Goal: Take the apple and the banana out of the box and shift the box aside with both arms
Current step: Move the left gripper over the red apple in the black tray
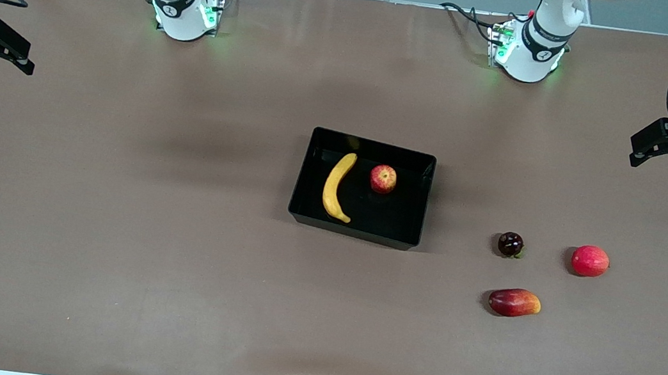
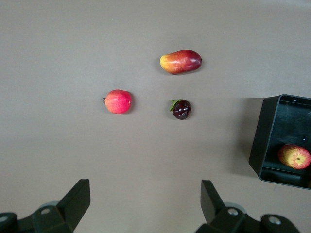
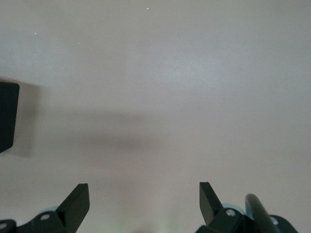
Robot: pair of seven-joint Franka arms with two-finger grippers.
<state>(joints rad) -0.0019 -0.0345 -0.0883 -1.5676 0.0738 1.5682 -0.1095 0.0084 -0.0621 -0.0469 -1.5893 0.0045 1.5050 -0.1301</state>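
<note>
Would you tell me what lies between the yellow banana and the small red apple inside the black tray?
Nothing: only bare glossy floor of the black plastic tray separates the curved yellow banana from the streaked red apple, per the front view.

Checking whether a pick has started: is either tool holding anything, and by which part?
Nothing is held. The left tool and right tool are both open and empty; the banana and apple lie in the box.
</note>
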